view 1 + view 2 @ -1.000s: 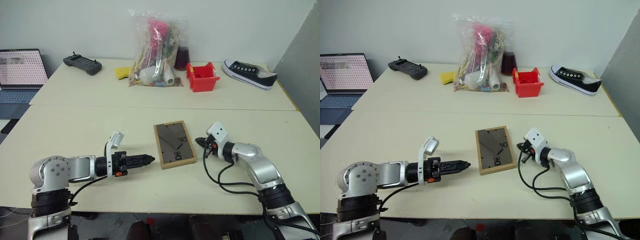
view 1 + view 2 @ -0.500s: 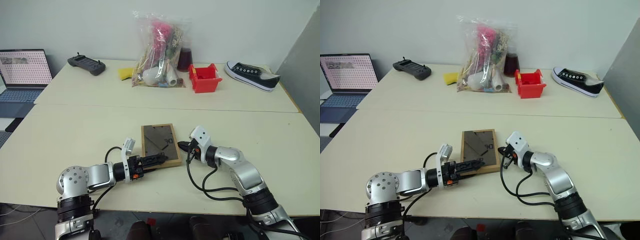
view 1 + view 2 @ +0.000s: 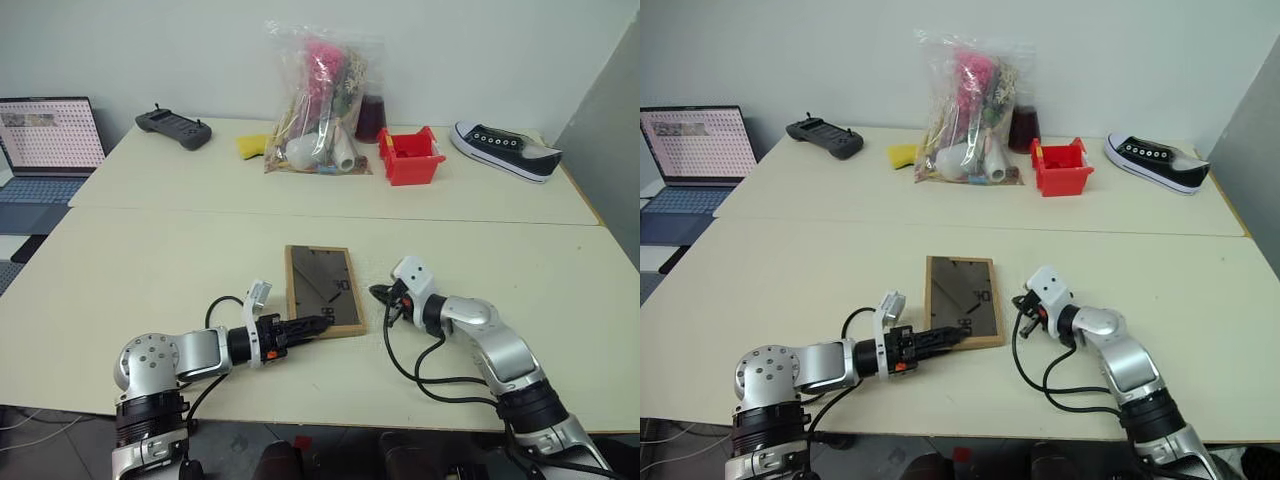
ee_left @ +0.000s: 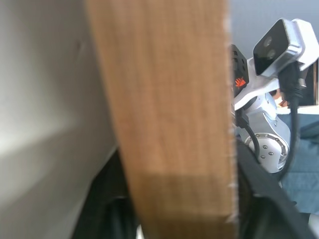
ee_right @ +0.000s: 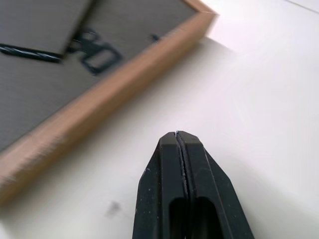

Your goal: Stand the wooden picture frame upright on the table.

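My left gripper (image 3: 318, 325) pinches the near edge of the frame (image 3: 322, 290), which lies back-up and flat on the table (image 3: 150, 260), right gripper (image 3: 378, 293) closed just beside it, so raising remains undone.
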